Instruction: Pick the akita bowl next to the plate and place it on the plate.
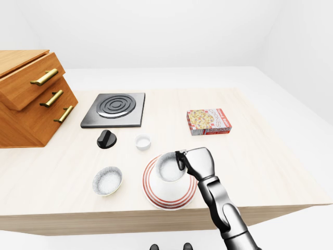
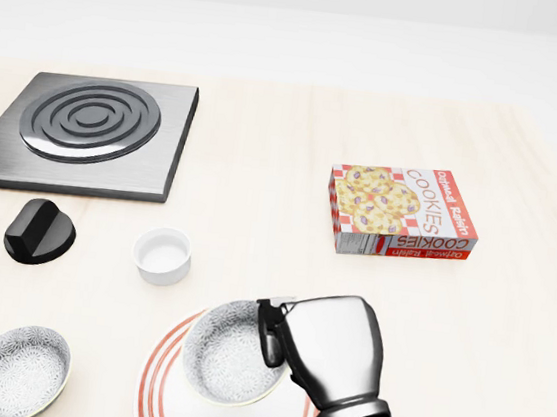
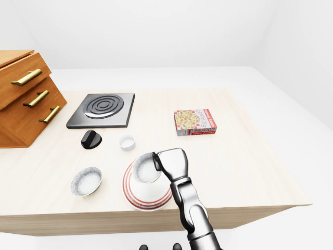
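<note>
The right hand [image 2: 327, 360] comes up from the bottom of the head view, its dark fingers [image 2: 269, 340] clamped on the right rim of the akita bowl [image 2: 224, 358]. The bowl tilts over the upper part of the red-ringed plate [image 2: 160, 386]; whether its base touches the plate I cannot tell. Only its speckled inside shows. A second speckled bowl [image 2: 15, 370] sits left of the plate, and a small white cup [image 2: 162, 255] above it shows a plain white inside.

In the left-eye view, a wooden drawer chest [image 1: 28, 99] stands at the left end of the desk [image 1: 260, 161], near a black hob [image 1: 114, 109] and a knob [image 1: 106, 139].

In the right-eye view, a cookie box [image 3: 195, 121] lies flat, well apart from the plate.
</note>
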`<state>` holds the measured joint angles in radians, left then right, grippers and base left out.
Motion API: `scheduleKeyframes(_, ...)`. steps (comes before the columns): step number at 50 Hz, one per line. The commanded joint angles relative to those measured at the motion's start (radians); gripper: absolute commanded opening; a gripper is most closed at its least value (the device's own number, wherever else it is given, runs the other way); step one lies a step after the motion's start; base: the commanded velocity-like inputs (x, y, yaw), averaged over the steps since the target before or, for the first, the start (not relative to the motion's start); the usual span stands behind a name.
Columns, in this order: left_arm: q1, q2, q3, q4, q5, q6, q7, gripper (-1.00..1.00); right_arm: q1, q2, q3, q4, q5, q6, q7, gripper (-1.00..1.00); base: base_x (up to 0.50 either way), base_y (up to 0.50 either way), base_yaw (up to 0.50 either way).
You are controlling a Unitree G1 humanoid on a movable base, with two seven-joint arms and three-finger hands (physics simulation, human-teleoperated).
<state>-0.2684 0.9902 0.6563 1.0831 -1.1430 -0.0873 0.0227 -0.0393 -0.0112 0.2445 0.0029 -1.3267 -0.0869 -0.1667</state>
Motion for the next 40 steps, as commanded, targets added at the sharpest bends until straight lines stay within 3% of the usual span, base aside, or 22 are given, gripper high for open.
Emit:
scheduleKeyframes(1, -0.004, -0.001, 0.001, 0.002, 0.000, 0.000, -0.006, 1.00, -0.016, 0.003, -0.044, 0.048, 0.343, 0.000, -0.092, -1.00, 0.00, 0.00, 0.00)
scheduleKeyframes(15, -0.013, 0.001, -0.008, 0.020, -0.003, 0.000, -0.014, 1.00, -0.042, 0.005, -0.046, 0.192, 0.324, 0.000, -0.189, -1.00, 0.00, 0.00, 0.00)
scheduleKeyframes(25, -0.004, 0.000, -0.006, 0.007, -0.007, 0.000, -0.007, 1.00, -0.101, 0.008, -0.023, 0.404, 0.189, 0.000, -0.353, -1.00, 0.00, 0.00, 0.00)
scheduleKeyframes(40, -0.001, 0.000, 0.002, 0.004, -0.007, 0.000, -0.007, 1.00, -0.120, 0.021, -0.017, 0.482, 0.188, 0.000, -0.357, -1.00, 0.00, 0.00, 0.00)
